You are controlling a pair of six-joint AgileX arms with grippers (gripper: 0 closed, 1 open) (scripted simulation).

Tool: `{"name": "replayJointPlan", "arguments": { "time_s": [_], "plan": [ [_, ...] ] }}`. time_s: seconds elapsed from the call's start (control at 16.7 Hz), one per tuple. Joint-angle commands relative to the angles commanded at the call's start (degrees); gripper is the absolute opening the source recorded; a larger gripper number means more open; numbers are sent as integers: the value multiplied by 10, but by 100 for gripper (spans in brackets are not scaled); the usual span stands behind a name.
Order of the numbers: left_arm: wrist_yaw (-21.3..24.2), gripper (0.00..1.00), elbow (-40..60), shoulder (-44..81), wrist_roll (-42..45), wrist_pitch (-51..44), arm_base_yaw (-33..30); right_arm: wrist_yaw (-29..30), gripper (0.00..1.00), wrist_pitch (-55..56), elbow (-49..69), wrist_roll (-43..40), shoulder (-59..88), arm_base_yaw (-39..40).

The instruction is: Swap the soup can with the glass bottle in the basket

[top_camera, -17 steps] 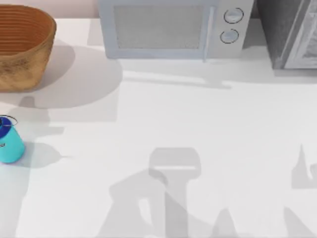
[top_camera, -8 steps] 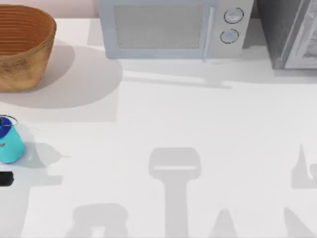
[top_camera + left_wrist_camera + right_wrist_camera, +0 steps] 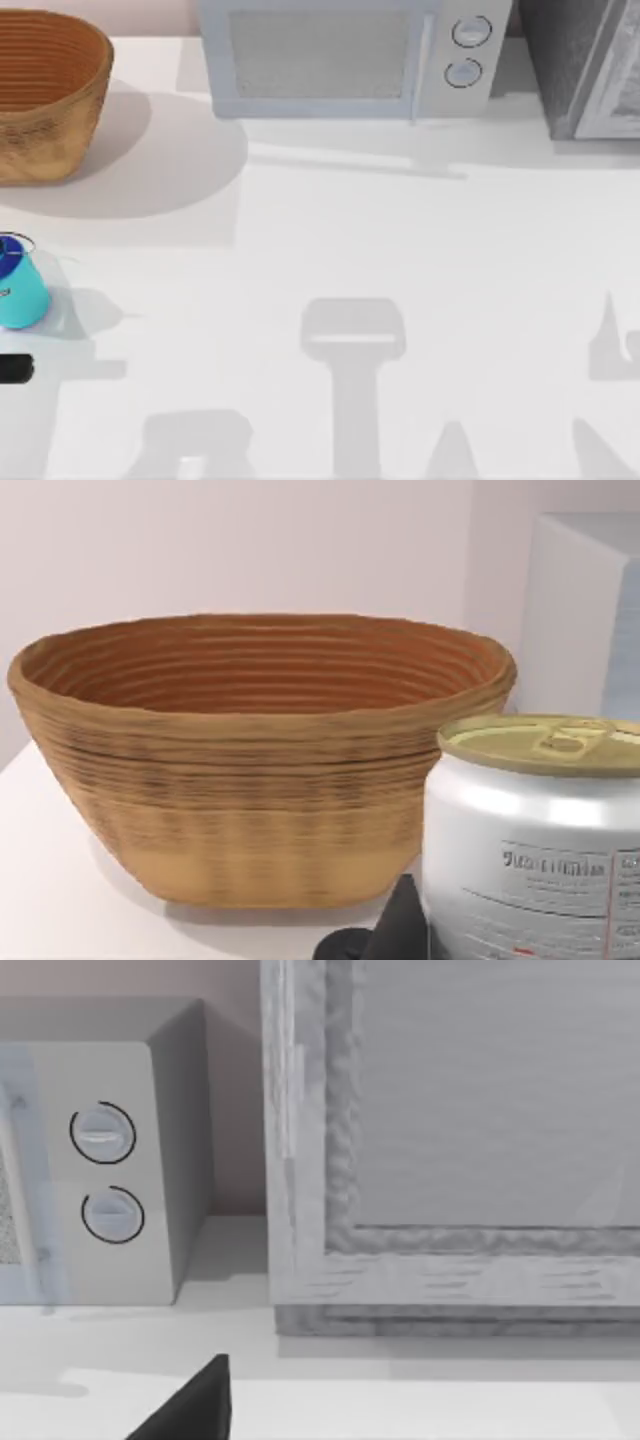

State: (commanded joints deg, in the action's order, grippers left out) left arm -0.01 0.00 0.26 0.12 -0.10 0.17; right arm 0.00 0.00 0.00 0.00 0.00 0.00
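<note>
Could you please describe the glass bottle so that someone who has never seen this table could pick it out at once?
Start at the big woven basket in the table's far left corner, beside the microwave. Come straight toward the near edge along the left side until you reach the glass bottle, standing alone on the white tabletop. It is a small teal-blue vessel with a dark blue top, unlike the tan wicker basket.

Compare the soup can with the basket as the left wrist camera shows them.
The soup can is a smooth, straight-sided cylinder, white with printed text; the basket is ribbed tan wicker flaring upward. The can is closed by a dull gold lid; the basket is open at the top. The can sits nearer the camera, the basket behind it. Only the basket stands upright on the table.
</note>
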Motion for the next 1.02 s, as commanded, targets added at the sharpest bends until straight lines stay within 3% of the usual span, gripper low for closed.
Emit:
{"name": "replayJointPlan", "arguments": {
  "time_s": [0.3,1.02],
  "plan": [
    [43,0,52,75,-4,65,-17,0,100,0,0,0,0,0],
    [239,0,268,493,-10,360,-85,0,100,0,0,0,0,0]
  ]
}}
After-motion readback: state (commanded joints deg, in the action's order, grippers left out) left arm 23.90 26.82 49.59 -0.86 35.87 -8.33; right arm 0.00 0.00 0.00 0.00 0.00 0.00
